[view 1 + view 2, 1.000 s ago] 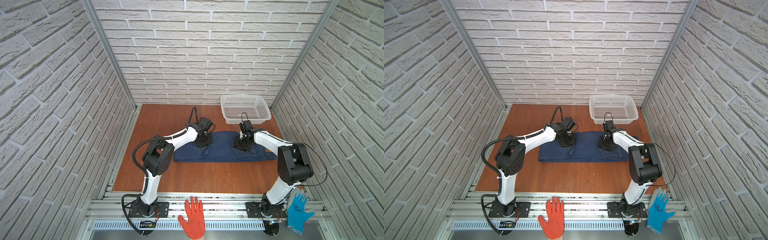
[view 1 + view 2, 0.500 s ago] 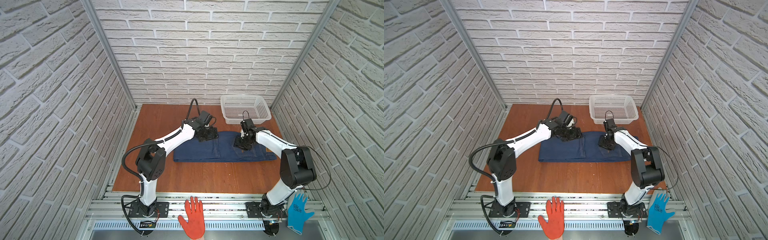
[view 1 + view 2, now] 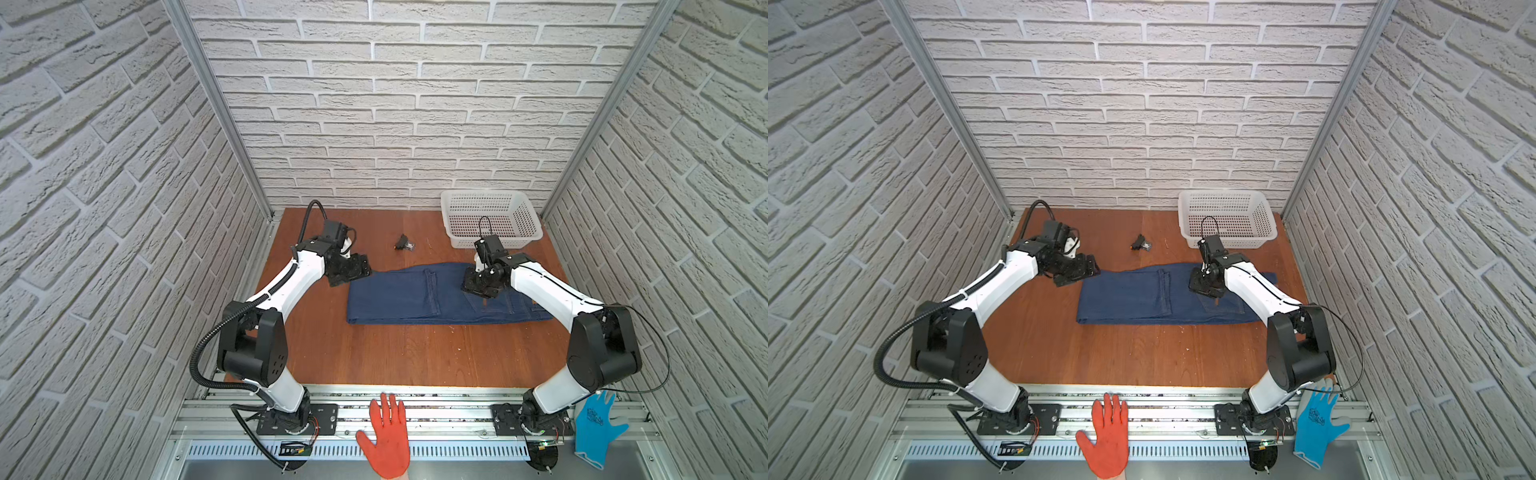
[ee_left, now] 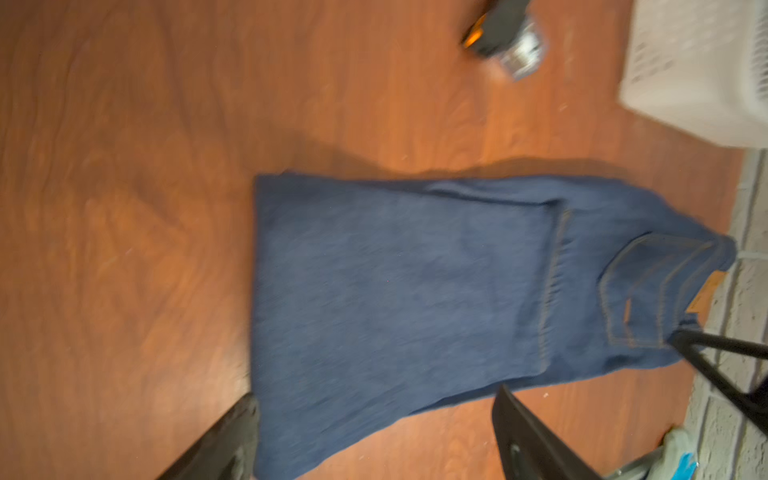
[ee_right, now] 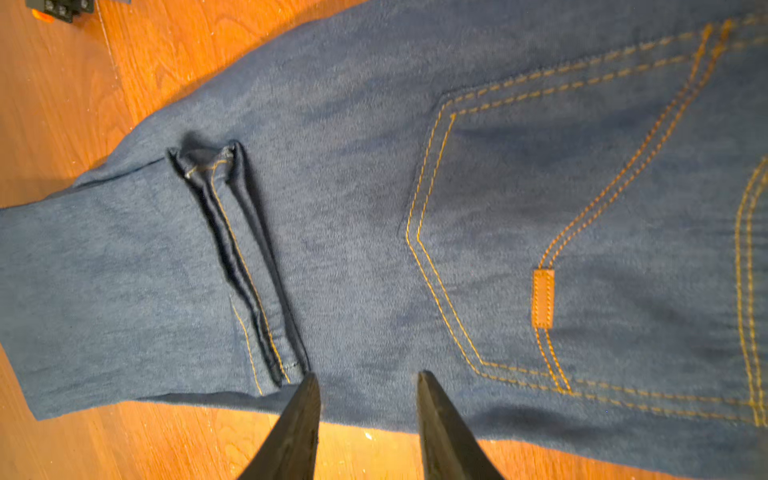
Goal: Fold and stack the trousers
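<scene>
The jeans [image 3: 415,297] lay lengthwise across the counter [image 3: 374,357], folded end just beside the open left gripper [image 3: 359,274], right gripper [image 3: 478,291] part-open, empty, by the pocket [image 5: 519,208].

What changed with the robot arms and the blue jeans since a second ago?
The left end effector let go of the trousers, opened, and moved left in both top views, from their middle to their end. The right end effector rose a little over the trousers by the pocket. The trousers and the basket stayed put.
</scene>
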{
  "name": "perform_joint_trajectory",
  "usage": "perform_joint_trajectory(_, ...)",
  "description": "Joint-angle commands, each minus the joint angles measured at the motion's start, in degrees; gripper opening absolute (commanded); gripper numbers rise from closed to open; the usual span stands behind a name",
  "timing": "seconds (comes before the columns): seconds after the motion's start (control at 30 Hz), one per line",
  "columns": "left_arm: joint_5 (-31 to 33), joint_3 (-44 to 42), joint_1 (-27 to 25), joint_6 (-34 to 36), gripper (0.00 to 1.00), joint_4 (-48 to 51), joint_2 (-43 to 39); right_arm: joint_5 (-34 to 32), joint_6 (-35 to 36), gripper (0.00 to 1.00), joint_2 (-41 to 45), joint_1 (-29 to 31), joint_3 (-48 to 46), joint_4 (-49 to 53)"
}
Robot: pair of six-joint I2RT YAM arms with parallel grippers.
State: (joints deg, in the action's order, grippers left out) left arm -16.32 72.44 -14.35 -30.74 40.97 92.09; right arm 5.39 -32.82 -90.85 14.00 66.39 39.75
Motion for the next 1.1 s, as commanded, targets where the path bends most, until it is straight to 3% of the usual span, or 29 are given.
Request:
perform_joint_trajectory(0.0, -4.55, -1.82, 3.08, 6.36, 0.87, 0.9, -3.19, -0.21, -1.02, 0.4, 2.08, 0.87, -0.73, -1.69)
perform_joint_trajectory(0.47, -9.38, -3.2, 11.33, 11.88, 0.91, 2.35, -0.09, 0.31, 0.12, 0.39, 3.87, 1.29, -2.12, -2.02)
perform_joint_trajectory(0.73, -15.25, -3.47, 10.75, 11.06, 0.92, -1.46, 6.96, 0.61, 0.36, 0.39, 3.4, 1.3, -2.67, -2.53)
perform_joint_trajectory(0.87, -16.64, -4.84, 9.49, 10.74, 0.86, -3.48, 10.28, 0.19, 0.63, 0.39, 3.31, 1.29, -2.84, -2.57)
perform_joint_trajectory(1.07, -18.63, -6.99, 8.22, 9.49, 0.7, -6.08, 13.93, 0.0, 0.47, 0.39, 2.83, 1.29, -3.81, -3.34)
